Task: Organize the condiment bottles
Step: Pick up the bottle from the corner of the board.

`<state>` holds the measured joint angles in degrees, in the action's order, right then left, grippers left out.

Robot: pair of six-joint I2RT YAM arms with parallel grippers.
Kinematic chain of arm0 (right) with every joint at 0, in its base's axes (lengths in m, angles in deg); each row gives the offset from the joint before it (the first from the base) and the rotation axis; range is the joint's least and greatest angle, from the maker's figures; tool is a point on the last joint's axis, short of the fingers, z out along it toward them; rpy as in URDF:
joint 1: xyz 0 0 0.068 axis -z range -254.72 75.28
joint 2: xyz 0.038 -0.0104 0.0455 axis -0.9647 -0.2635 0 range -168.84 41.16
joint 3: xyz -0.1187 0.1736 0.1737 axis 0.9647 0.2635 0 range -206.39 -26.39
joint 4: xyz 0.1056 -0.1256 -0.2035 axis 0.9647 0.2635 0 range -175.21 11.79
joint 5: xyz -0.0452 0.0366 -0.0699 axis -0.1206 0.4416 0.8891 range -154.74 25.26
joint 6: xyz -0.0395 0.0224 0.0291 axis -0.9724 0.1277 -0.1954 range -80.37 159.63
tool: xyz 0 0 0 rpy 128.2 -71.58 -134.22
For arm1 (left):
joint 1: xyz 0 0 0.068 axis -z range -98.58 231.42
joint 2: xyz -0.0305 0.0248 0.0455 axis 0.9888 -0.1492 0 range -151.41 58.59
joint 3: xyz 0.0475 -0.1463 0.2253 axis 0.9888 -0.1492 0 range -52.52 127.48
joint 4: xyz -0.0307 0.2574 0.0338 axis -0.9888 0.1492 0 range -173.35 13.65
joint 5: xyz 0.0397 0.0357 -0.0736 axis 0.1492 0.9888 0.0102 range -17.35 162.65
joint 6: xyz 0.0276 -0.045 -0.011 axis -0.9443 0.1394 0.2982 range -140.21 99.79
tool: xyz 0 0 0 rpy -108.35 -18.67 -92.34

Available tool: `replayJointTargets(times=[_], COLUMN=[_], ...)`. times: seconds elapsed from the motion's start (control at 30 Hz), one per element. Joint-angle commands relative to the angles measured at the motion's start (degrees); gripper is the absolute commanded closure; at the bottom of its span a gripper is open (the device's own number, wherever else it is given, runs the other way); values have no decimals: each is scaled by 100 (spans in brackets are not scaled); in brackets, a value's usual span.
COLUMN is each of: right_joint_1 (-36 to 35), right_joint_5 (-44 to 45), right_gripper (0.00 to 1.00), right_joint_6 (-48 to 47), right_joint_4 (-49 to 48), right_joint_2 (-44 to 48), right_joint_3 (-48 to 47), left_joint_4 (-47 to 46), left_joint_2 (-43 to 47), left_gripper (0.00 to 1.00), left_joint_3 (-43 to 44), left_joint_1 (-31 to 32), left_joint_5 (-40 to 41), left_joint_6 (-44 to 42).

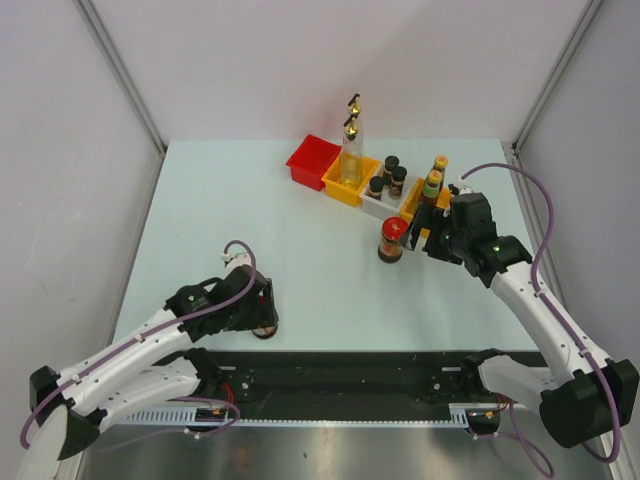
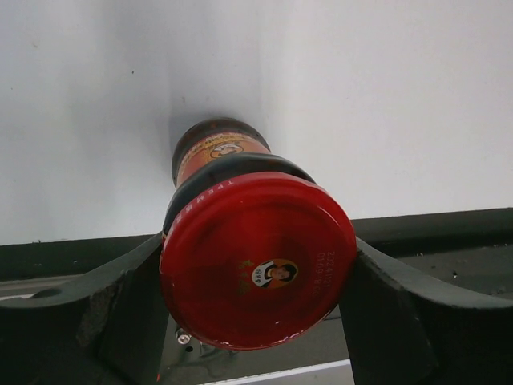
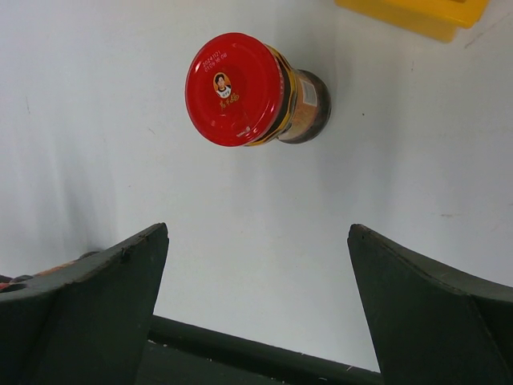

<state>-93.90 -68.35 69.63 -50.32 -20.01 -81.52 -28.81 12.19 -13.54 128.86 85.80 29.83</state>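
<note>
Left claw (image 2: 258, 245): clamped on left jar (image 2: 264, 273), both fingers touching its red lid.
Left jar: standing at table's (image 1: 300, 210) near edge.
Right claw (image 3: 258, 233): spread wide, holding nothing.
Right jar (image 3: 236, 88): upright, just ahead of that claw, apart from it, near yellow bin (image 3: 417, 16).
Other 7 bottles (image 1: 351, 150): in far bins (image 1: 312, 160).

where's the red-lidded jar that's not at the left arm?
Top view, right of centre: the red-lidded jar stands on the table just in front of the white bin, beside the right gripper, whose jaws are open and clear of it.
</note>
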Motion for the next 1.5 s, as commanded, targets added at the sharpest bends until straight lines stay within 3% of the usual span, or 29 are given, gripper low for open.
replayJointTargets(times=[0.0, 0.17, 0.27, 0.37, 0.7, 1.03, 1.23, 1.47], right_joint_1=[-24, -16, -24, -24, 11, 90, 142, 292], right_joint_5=[124, 133, 133, 142, 151, 142, 116, 19], right_gripper=[0, 0, 0, 0, 0, 0, 0, 0], right_joint_6=[41, 41, 41, 32, -20, -82, -126, -152], right_joint_4=[-106, -123, -115, -106, -36, 44, -26, -237], right_joint_2=[158, 175, 193, 210, 316, 395, 316, 228], right_joint_3=[29, 47, 47, 47, 55, 55, 55, 55], left_joint_4=[-154, -233, -356, -532, -1103, -2140, -2282, -2237], left_joint_2=[-10, -89, -203, -413, -1591, -2539, -3873, -5728], left_gripper=[33, 52, 79, 100, 100, 100, 100, 100], left_joint_3=[13, 74, 153, 329, 1699, 2701, 4379, 7083], left_joint_1=[46, 46, 46, 46, -156, -1376, -1904, -2195], left_joint_5=[39, 188, 284, 477, 979, 83, -312, -602], left_joint_6=[129, 23, -108, -222, -1039, -1681, -2051, -2306])
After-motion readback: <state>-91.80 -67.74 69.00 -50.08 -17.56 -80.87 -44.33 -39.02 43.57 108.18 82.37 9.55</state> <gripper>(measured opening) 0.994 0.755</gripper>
